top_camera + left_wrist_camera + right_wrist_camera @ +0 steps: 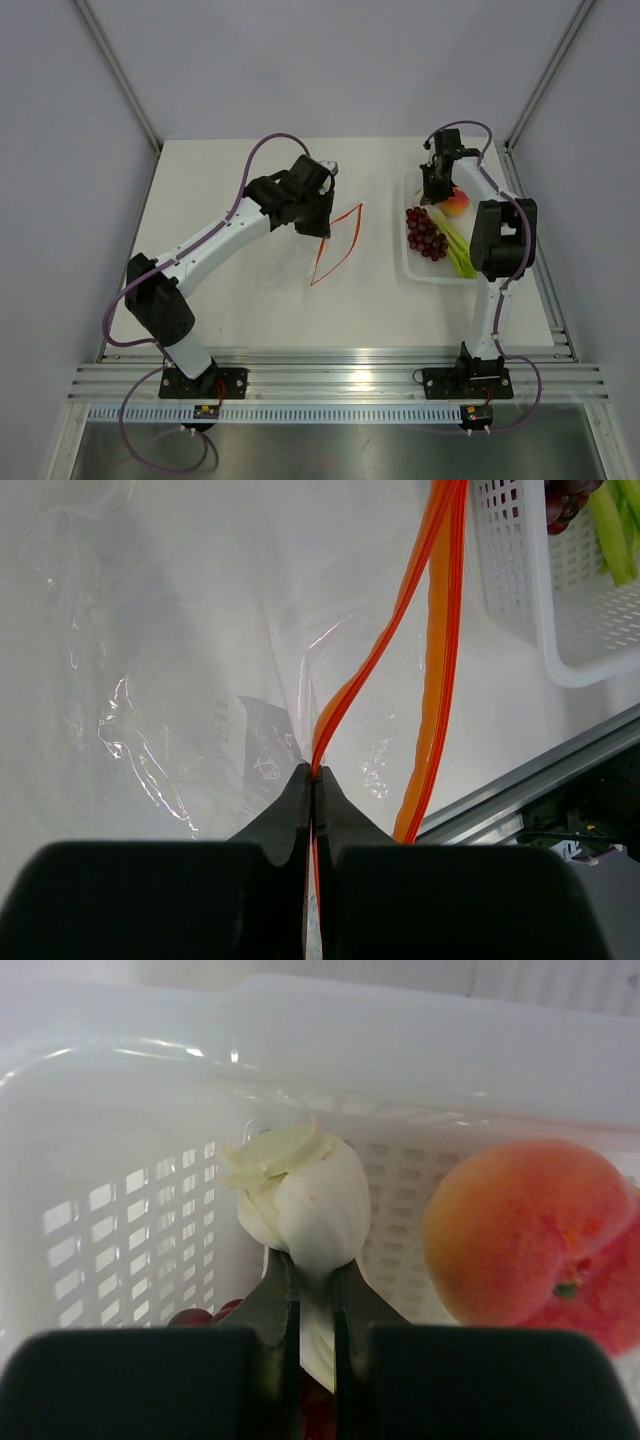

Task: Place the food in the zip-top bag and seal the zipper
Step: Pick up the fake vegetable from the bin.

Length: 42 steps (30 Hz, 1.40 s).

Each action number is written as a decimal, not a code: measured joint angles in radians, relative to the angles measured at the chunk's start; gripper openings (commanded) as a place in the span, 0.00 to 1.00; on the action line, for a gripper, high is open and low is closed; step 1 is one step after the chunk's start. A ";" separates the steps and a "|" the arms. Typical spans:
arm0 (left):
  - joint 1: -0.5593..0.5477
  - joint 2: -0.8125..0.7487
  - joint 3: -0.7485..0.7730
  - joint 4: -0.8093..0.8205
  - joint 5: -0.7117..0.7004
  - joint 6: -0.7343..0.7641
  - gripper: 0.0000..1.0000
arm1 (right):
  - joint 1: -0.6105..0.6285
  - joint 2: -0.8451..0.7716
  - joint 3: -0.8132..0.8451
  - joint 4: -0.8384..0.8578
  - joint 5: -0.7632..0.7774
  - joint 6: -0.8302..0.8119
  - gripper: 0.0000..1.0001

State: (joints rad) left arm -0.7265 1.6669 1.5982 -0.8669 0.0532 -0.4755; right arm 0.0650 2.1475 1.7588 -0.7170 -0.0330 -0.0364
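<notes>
The clear zip-top bag [338,248] lies mid-table with its mouth spread, and its orange-red zipper [440,630] runs in two strands. My left gripper [314,772] is shut on one zipper strand at the bag's edge. In the white basket [130,1220] at the right, my right gripper [311,1265] is shut on the white bulb end of a vegetable stalk [305,1200]. The orange-pink peach [525,1230] sits just right of it. Dark red grapes [425,232] lie under and behind the fingers, and the green stalks [458,250] stretch toward the near side.
The perforated white basket [410,262] stands at the table's right edge, close to the right arm's upper link [503,235]. Grey walls enclose the table on three sides. A metal rail [330,375] runs along the near edge.
</notes>
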 measured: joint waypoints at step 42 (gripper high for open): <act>0.000 0.000 0.000 -0.006 -0.013 0.027 0.00 | -0.153 -0.302 -0.277 0.198 0.205 0.571 0.66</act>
State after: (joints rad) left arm -0.7269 1.6669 1.5986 -0.8734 0.0402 -0.4488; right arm -0.0879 1.8454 1.4815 -0.5186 0.1719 0.5350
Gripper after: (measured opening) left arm 0.008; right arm 0.648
